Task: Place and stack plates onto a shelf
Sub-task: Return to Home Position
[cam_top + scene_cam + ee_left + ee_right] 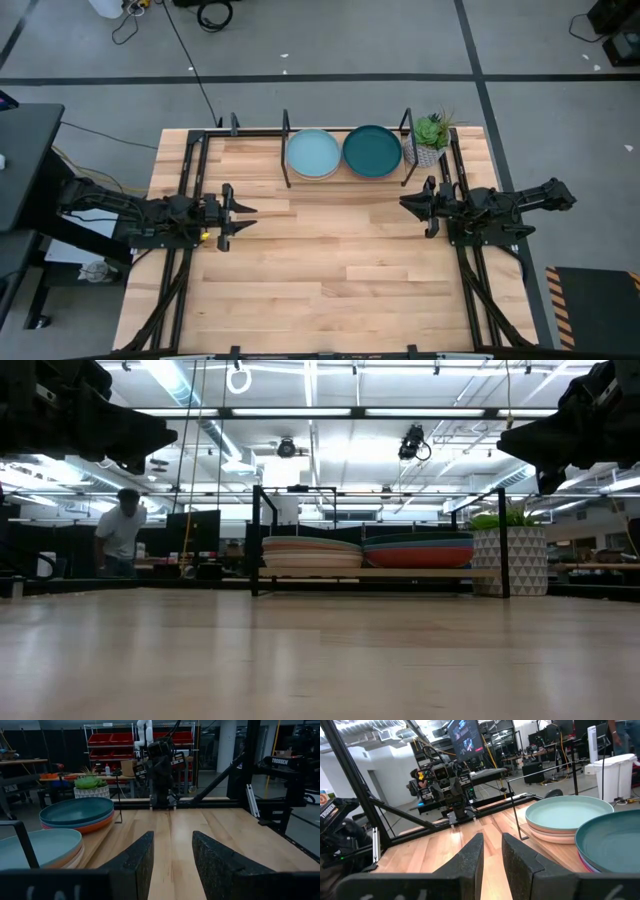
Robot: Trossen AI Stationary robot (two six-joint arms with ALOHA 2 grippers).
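The black wire shelf (pixel 287 160) stands at the middle of the table's far edge and carries two stacks of plates. The left stack is topped by the light aqua plate (pixel 313 153), the right stack by the dark teal plate (pixel 372 150). The low view shows cream and grey rims under the aqua one (pixel 312 552) and blue and orange rims under the teal one (pixel 420 550). My left gripper (pixel 243 215) hovers open over the table's left side, pointing right. My right gripper (pixel 405 203) hovers open on the right side, pointing left. Both stand nearer than the shelf and hold nothing.
A small green plant in a white wire-patterned pot (pixel 430 138) stands just right of the shelf. Black rails (pixel 190 190) run along the table's left and right sides. Bare wood (pixel 320 260) lies between the grippers and toward the near edge. A person (pixel 122 530) stands far behind the table.
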